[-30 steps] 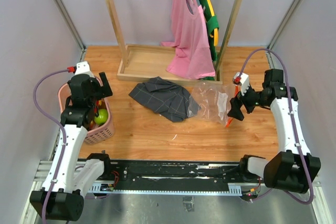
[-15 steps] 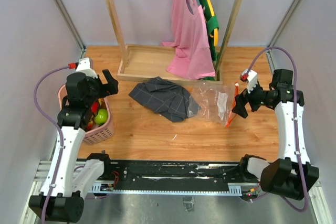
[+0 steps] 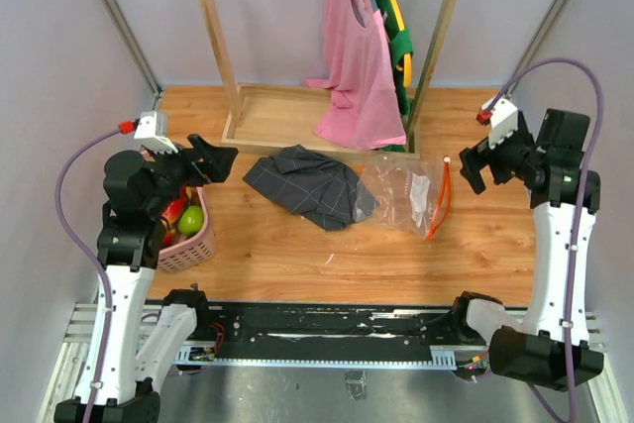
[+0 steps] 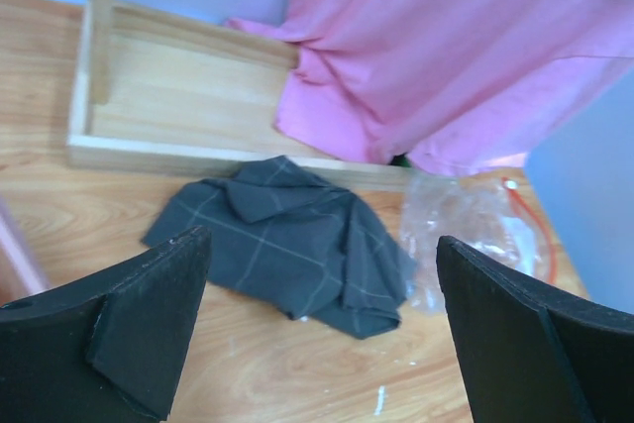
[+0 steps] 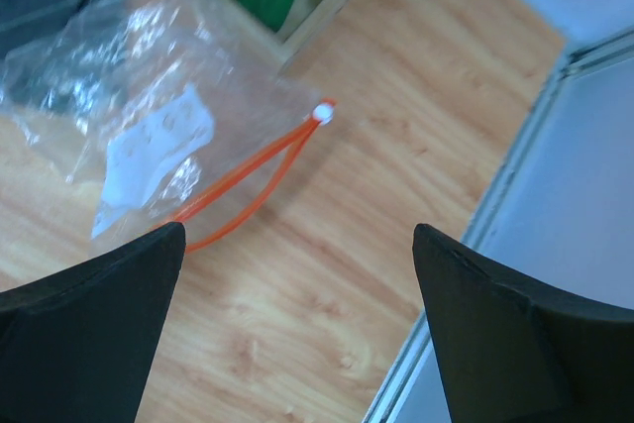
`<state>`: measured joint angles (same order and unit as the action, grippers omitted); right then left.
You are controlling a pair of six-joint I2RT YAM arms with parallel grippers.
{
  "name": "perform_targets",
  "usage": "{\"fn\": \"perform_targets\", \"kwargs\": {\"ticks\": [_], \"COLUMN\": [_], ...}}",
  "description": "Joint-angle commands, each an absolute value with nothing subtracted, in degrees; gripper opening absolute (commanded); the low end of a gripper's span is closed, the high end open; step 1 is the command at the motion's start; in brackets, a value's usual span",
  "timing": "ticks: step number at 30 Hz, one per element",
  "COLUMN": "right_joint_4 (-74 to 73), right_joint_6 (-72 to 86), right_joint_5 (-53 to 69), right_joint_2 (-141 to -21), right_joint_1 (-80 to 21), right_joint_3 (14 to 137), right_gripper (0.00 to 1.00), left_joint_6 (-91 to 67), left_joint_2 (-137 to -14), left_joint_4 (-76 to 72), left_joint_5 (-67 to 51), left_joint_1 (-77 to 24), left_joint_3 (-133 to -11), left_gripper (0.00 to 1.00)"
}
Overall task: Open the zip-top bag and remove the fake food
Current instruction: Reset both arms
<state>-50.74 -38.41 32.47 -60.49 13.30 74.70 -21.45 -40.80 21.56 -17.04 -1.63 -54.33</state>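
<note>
Looks done: zip-top bag (image 3: 401,193) lies centre-right, orange mouth gaping, seemingly empty; fake food (image 3: 190,219) sits in pink basket (image 3: 190,253) at left edge; left gripper (image 3: 216,158) and right gripper (image 3: 469,167) both spread wide, holding nothing.

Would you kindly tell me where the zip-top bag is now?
In the top view, the zip-top bag lies on the table right of centre, beside the grey checked cloth and in front of the wooden rack.
</note>
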Motion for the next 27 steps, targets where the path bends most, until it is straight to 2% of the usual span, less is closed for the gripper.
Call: {"fn": "perform_targets", "kwargs": {"ticks": [1, 9, 15, 27], "right_joint_4": [-45.91, -47.57, -48.53, -53.87], "right_joint_6": [-26.39, -20.92, -16.90, -11.22], "right_joint_5": [29.37, 40.56, 43.44, 40.10], "right_joint_2": [-60.60, -64.47, -67.20, -68.18], "right_joint_1": [14.38, 14.33, 14.33, 14.34], "right_joint_3": [82.53, 96.49, 106.55, 120.87], "right_gripper": [0.98, 0.98, 0.98, 0.98], "left_joint_6": [-26.27, -22.71, -19.86, -20.29], "left_joint_2": [-41.17, -47.06, -50.05, -53.78], "left_joint_4": [16.88, 23.93, 27.92, 28.22], "left_joint_5": [-25.26, -26.77, -25.61, -28.05], "left_joint_1": [-1.31, -1.32, -1.29, -1.32], "left_joint_3": [-58.41, -75.79, -88.17, -97.51], "left_gripper": [0.99, 0.99, 0.99, 0.99]}}
